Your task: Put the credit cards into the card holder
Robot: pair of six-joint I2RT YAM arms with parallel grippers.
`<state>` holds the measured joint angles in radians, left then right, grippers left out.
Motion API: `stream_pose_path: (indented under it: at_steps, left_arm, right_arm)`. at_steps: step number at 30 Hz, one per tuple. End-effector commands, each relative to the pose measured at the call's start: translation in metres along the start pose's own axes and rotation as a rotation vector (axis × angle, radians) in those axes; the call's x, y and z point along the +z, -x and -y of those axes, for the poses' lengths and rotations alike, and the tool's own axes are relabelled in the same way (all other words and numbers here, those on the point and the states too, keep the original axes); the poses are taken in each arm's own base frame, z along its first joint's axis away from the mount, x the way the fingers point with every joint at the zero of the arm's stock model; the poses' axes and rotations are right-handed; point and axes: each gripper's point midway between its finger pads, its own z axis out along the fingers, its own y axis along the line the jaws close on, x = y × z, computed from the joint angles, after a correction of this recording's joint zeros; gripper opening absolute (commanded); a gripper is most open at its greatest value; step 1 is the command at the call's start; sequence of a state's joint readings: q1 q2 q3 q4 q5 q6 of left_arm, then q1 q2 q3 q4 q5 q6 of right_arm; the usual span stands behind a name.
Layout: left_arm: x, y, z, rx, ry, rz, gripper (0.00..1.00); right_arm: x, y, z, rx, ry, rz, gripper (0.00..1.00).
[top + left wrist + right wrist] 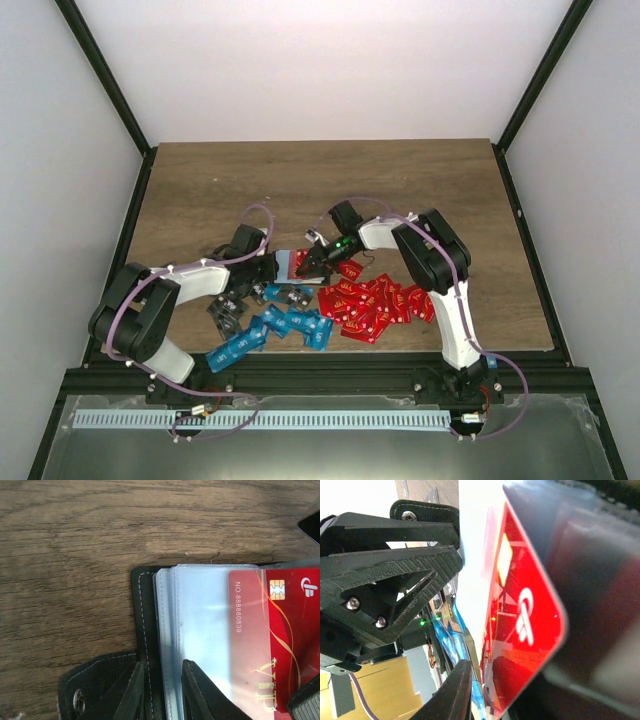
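**A:** Start at the left. What has the left claw [162,682] got?

**B:** It is pressed together on the small black folding card holder [142,630], pinching the near edge of the cover and its clear plastic sleeves [200,625]. The holder lies open on the brown wooden desk [75,555]. Dark grey plastic cards [225,310] and bright blue plastic cards [285,325] lie loose nearer the arm bases.

**A:** And moving right?

**B:** The right claw [318,260] pinches one glossy red plastic credit card [270,645] by its outer end. The card's leading end lies over the sleeves. It may be partway into one, but I cannot tell for sure. Further right sits the heap of red cards [375,303].

**A:** How will it handle?

**B:** I'd judge the card to be light, stiff and slick. It should slide in readily, but it could skid between the fingers if a corner catches a sleeve mouth. It is best gripped at the trailing short edge, which leaves the rest free to enter. The sleeves look soft and floppy, so the holder needs that clamp on its edge. Otherwise it would likely drag along with the card.
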<state>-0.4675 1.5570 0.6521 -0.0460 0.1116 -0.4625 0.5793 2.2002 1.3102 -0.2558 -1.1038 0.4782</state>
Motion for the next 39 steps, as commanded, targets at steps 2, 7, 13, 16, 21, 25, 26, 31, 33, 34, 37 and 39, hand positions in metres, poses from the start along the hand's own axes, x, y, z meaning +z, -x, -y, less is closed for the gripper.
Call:
stream_pose_path:
  at_steps: [2, 7, 13, 16, 21, 25, 26, 31, 33, 34, 37, 39]
  left_arm:
    - [0.004, -0.007, 0.002, 0.015, -0.014, -0.02, 0.24]
    - [0.004, -0.006, 0.002, 0.013, -0.012, -0.021, 0.24]
    - [0.002, -0.005, 0.003, 0.016, -0.012, -0.017, 0.23]
    - [0.0, -0.004, 0.003, 0.015, -0.01, -0.014, 0.24]
    - [-0.001, -0.003, 0.003, 0.018, -0.01, -0.013, 0.23]
    - [-0.001, -0.003, 0.003, 0.018, -0.009, -0.011, 0.23]
    - [-0.001, -0.004, 0.003, 0.018, -0.007, -0.012, 0.24]
    - [0.0, -0.005, 0.003, 0.018, -0.008, -0.015, 0.24]
    - [0.0, -0.005, 0.002, 0.018, -0.006, -0.016, 0.24]
    - [0.0, -0.006, 0.002, 0.018, -0.006, -0.018, 0.23]
    - [0.001, -0.007, 0.002, 0.019, -0.007, -0.018, 0.24]
    - [0.001, -0.006, 0.002, 0.02, -0.004, -0.018, 0.23]
  right_arm:
    - [-0.002, 0.005, -0.002, -0.047, -0.074, 0.006, 0.22]
    - [-0.012, 0.008, -0.009, -0.071, -0.139, 0.029, 0.29]
    - [-0.024, 0.01, -0.015, -0.094, -0.222, 0.057, 0.44]
    - [-0.029, 0.011, -0.017, -0.104, -0.252, 0.072, 0.47]
    - [-0.033, 0.018, -0.018, -0.117, -0.289, 0.104, 0.46]
    - [-0.036, 0.028, -0.013, -0.116, -0.326, 0.138, 0.33]
    - [-0.035, 0.029, -0.012, -0.114, -0.329, 0.141, 0.27]
    - [-0.033, 0.034, 0.0, -0.105, -0.372, 0.147, 0.12]
    - [-0.033, 0.034, 0.004, -0.101, -0.392, 0.151, 0.08]
    - [-0.032, 0.034, 0.005, -0.102, -0.394, 0.15, 0.06]
    - [-0.03, 0.034, 0.008, -0.098, -0.389, 0.143, 0.04]
    - [-0.028, 0.034, 0.008, -0.097, -0.388, 0.14, 0.04]
